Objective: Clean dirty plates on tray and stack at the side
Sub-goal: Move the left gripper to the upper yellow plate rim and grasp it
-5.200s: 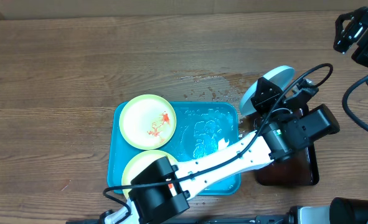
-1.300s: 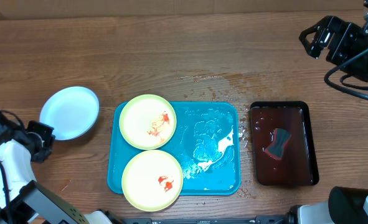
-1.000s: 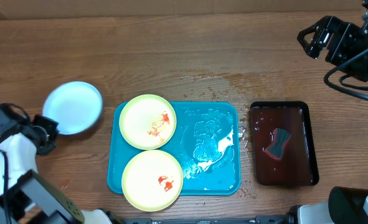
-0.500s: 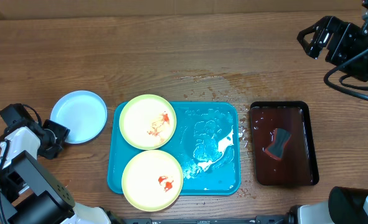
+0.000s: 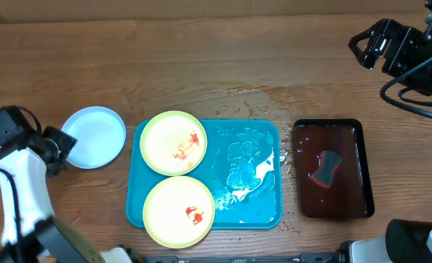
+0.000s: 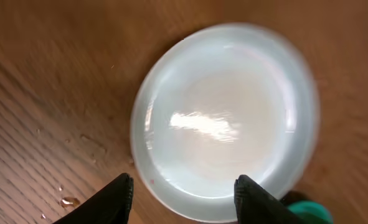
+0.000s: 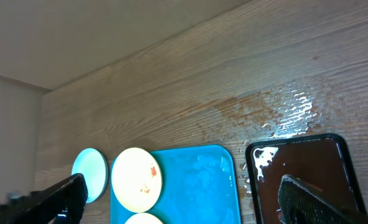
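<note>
- The left gripper (image 5: 62,145) is sitting with jaws parted, gripping nothing, at the left rim of the pale blue-white plate (image 5: 93,137), beside the turquoise tray (image 5: 248,212).
- Two sauce-smeared yellow plates (image 5: 173,142) are lying rightward on it, nearer this arm.

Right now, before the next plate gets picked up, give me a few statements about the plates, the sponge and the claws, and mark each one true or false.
1. The pale blue plate lies on the table, left of the turquoise tray. True.
2. Both yellow plates are clean. False: each shows a red sauce smear.
3. The sponge sits in the dark tray. True.
4. The right claw holds the sponge. False: it is open and empty, off at the far right of the table.
5. Three plates are on the turquoise tray. False: only the two yellow ones.
</note>
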